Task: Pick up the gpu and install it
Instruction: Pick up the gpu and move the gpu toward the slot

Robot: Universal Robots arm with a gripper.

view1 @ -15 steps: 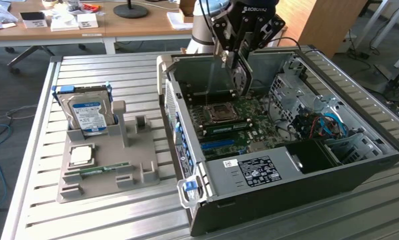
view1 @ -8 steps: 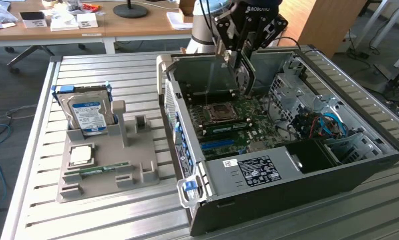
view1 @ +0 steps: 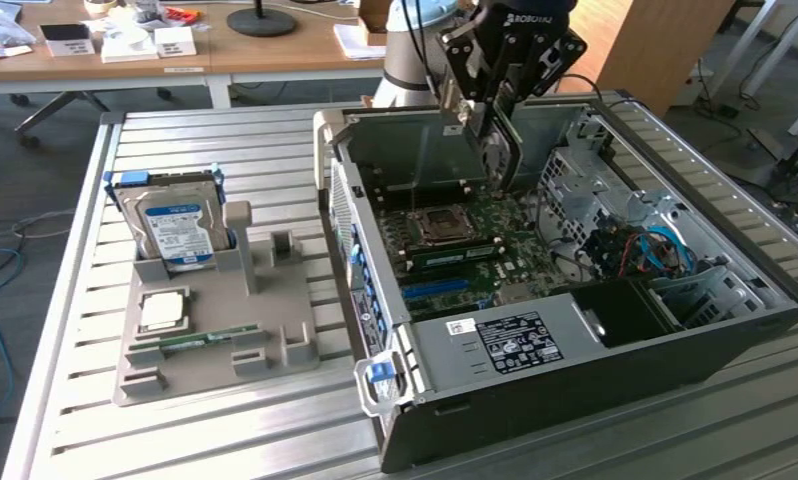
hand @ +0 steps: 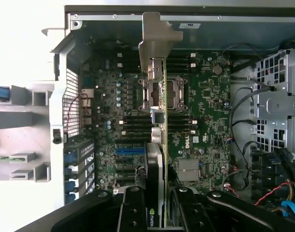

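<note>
The gripper point(hand: 159, 210) has its jaws clamped on the gpu point(hand: 160, 145), which hangs edge-down over the motherboard point(hand: 205, 96) in the open computer case point(view1: 719, 330). To seat it well, I'd keep the card upright and bring its edge along the blue slot point(hand: 130, 151). Right now it looks crosswise to it.

Slatted table point(view1: 239, 140) bears a grey holder point(view1: 202, 372) and computer case point(view1: 573, 392).

Black end effector point(view1: 490, 105) — white lettering point(view1: 530, 18)
</note>
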